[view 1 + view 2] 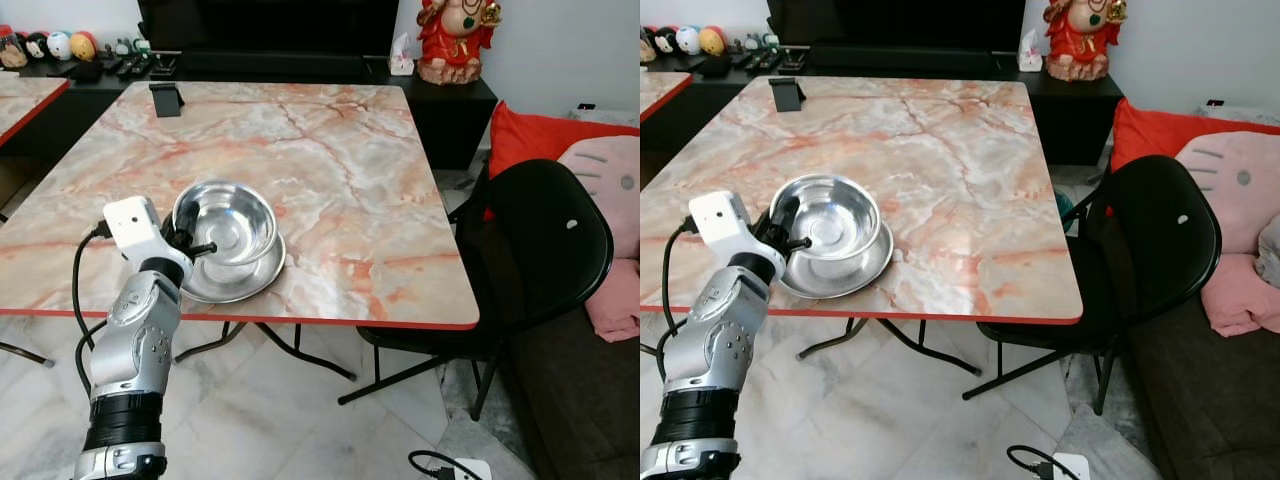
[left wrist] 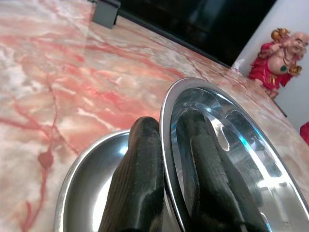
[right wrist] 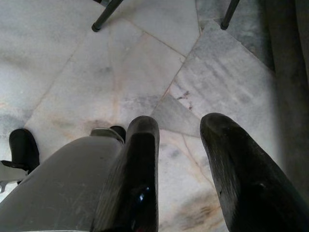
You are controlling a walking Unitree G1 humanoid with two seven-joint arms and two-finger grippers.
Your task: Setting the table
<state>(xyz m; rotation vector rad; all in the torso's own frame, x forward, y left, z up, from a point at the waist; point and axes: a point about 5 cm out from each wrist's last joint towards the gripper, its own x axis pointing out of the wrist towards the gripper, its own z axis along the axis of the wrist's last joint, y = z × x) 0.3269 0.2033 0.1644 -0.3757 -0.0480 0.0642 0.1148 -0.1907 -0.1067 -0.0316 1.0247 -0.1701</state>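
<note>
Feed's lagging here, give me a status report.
Left gripper shut on steel bowl rim, bowl over steel plate. Right gripper open, idle over floor. Nothing in the way.

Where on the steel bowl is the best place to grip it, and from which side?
By the thin rim of the steel bowl, from the bowl's left side. The bowl is held tilted above a steel plate, so only its rim offers a pinchable edge. The left gripper shows this: one of its fingers is outside the wall, the other inside, shut on the rim at the bowl's left side.
</note>
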